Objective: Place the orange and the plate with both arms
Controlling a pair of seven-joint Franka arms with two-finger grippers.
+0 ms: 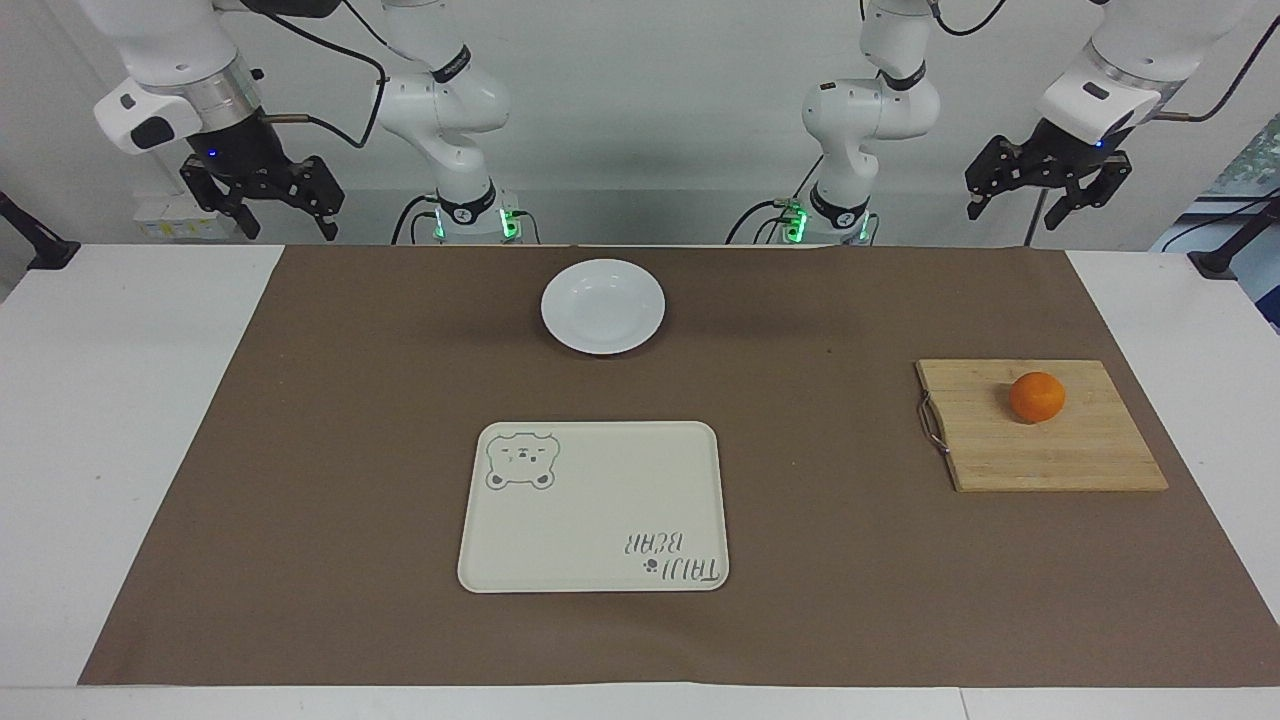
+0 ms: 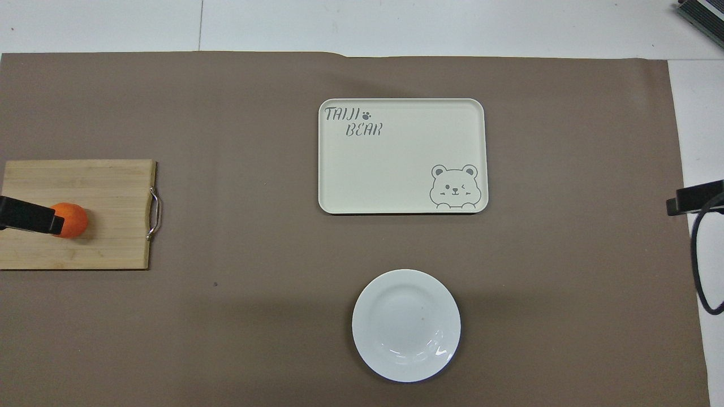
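The orange [image 1: 1037, 397] lies on a wooden cutting board [image 1: 1050, 455] toward the left arm's end of the table. The white plate [image 1: 603, 305] stands on the brown mat in the middle, near the robots. My left gripper [image 1: 1015, 215] hangs open and empty, high over the table's edge near the board. In the overhead view its tip [image 2: 28, 215] covers part of the orange [image 2: 73, 219]. My right gripper [image 1: 290, 230] hangs open and empty, high over the right arm's end; its tip [image 2: 696, 198] shows at the edge of the overhead view. The plate [image 2: 406, 325] is empty.
A cream rectangular tray [image 1: 594, 507] with a bear drawing and lettering lies empty in the middle, farther from the robots than the plate. The cutting board has a metal handle [image 1: 930, 425] on its side toward the tray. A brown mat [image 1: 330, 450] covers most of the table.
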